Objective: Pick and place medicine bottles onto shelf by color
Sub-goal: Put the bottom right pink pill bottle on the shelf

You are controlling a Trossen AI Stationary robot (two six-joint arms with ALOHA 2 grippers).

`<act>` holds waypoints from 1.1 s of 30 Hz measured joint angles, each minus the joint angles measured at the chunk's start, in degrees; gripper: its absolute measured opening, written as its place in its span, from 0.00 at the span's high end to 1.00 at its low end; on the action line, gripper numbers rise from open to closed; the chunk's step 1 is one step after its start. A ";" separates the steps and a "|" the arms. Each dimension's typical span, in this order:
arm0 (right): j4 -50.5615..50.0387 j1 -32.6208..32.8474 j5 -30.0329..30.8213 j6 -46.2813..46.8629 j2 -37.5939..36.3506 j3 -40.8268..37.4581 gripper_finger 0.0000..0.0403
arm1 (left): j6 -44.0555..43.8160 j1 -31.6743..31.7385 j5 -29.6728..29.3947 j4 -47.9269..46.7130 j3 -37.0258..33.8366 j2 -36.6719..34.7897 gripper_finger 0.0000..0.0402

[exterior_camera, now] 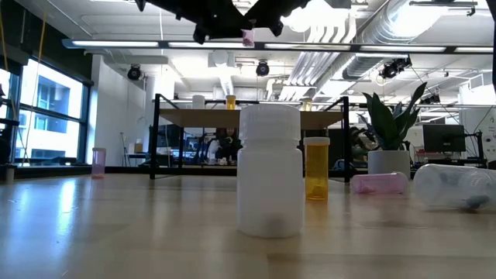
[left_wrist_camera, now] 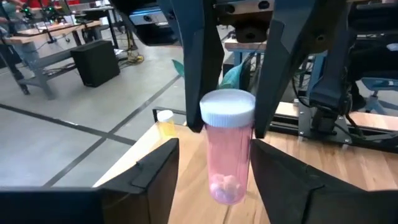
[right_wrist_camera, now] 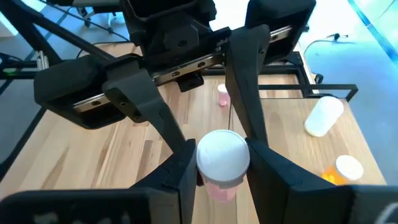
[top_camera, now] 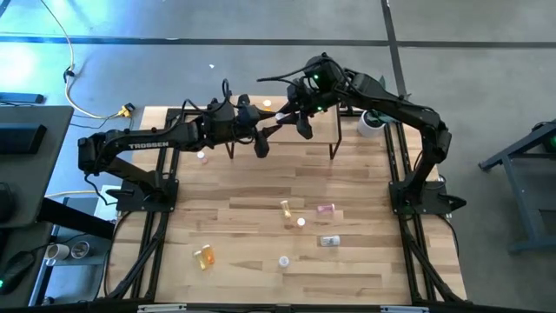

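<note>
A pink medicine bottle with a white cap hangs high above the far middle of the table, and it also shows in the low view. My right gripper is shut on it. My left gripper is open. Its fingers stand on either side of the bottle's pink body, below the cap. Both grippers meet over the shelf. The shelf carries an orange bottle and another bottle. My right gripper pinches the pink bottle's white cap between its two fingers, on two opposite sides. The fingers come from above, pointing down. The bottle hangs upright below them, cap up, lifted clear of the shelf and table.
More bottles are on the tabletop: a pink one standing at the left, a yellow one, a pink one lying, a clear one lying, an orange one and a white one. A white cylinder stands at the far right.
</note>
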 joint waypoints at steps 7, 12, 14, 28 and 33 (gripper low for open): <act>0.04 -1.25 1.11 2.54 -0.08 0.00 0.74 | 0.59 1.44 0.26 -7.54 3.31 -0.02 0.50; -0.15 -2.58 5.84 2.96 -1.15 0.43 0.74 | 4.10 2.93 0.32 -12.03 6.80 -0.02 0.51; -0.07 -3.41 6.56 2.94 -1.89 1.33 0.74 | 5.45 3.83 0.31 -12.90 8.46 -0.02 0.51; 3.52 -11.83 12.58 3.62 -10.14 -3.49 0.74 | 10.42 9.84 0.68 -23.52 19.55 -0.02 0.51; 14.91 -13.00 12.53 7.64 -9.66 -15.22 0.74 | 11.51 11.22 0.68 -24.91 21.41 -0.02 0.51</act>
